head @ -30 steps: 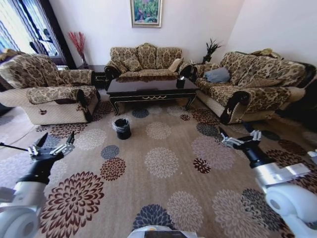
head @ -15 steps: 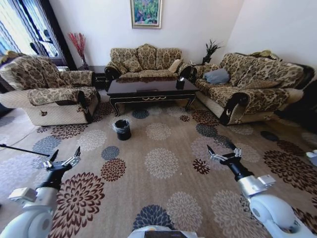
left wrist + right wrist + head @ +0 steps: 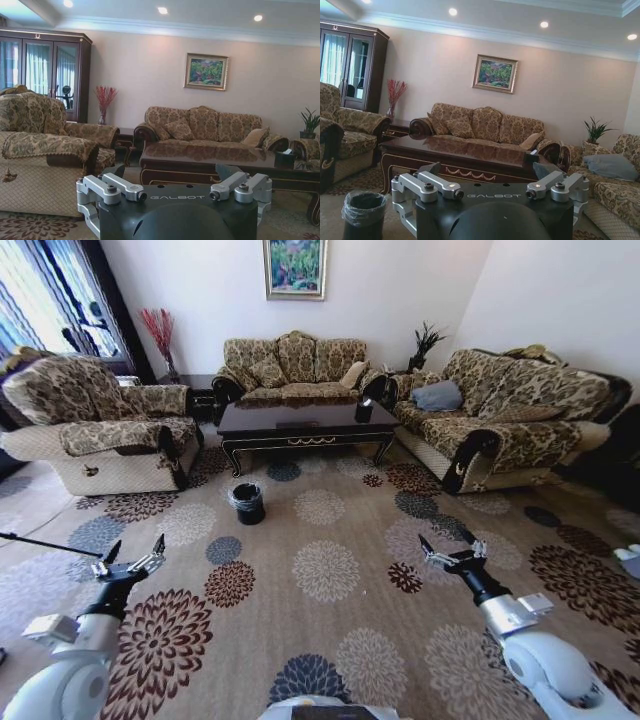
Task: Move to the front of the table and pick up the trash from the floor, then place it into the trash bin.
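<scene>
The trash bin (image 3: 247, 502) stands before the table (image 3: 303, 425), well ahead of my left gripper (image 3: 130, 558) and right gripper (image 3: 446, 551), both spread wide, empty.

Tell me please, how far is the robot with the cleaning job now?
Early stage. Done: nothing visible yet. In hand: the robot faces the glossy dark wood coffee table from a distance across the flower-patterned beige carpet; the left gripper and right gripper hang open and empty. Left: reaching the table, finding trash, filling the small round black bin.
</scene>
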Available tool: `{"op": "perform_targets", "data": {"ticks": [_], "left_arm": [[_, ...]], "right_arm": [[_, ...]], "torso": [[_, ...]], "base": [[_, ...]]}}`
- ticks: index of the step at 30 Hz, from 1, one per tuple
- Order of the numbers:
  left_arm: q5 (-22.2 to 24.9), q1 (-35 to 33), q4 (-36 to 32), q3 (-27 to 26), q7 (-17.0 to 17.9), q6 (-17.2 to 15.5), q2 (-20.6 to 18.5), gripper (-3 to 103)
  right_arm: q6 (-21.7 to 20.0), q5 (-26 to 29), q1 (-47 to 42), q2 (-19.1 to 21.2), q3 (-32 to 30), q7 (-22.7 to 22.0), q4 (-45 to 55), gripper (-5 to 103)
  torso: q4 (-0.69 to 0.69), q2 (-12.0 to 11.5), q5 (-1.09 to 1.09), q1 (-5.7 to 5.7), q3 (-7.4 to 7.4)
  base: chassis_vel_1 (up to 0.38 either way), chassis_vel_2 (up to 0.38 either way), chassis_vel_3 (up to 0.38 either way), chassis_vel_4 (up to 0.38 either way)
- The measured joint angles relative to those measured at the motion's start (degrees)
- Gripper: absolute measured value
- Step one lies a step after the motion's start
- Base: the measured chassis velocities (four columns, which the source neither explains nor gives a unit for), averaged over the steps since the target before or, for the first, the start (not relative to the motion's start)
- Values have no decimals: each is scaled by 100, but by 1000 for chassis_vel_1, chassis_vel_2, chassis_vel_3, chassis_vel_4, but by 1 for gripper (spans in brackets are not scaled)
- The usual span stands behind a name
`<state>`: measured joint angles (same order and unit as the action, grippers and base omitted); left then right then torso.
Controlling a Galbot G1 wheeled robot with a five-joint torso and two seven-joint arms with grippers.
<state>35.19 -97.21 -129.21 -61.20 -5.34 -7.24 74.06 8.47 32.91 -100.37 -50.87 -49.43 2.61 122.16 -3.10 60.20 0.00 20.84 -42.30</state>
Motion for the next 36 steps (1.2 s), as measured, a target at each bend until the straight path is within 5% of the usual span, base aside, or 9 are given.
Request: {"op": "perform_targets", "data": {"ticks": [25, 36], "left_arm": [[-252, -120, -68, 27, 193, 44, -20, 100], [-427, -147, -63, -8, 264, 71, -13, 100]], "right_arm": [[119, 30, -5, 0, 10, -165, 56, 100], [172, 176, -23, 6, -37, -216, 271, 100]], "torso": [[0, 751, 0, 337, -416], [0, 763, 0, 342, -426]], "base": [[0, 0, 0, 0], [0, 0, 0, 0]]}}
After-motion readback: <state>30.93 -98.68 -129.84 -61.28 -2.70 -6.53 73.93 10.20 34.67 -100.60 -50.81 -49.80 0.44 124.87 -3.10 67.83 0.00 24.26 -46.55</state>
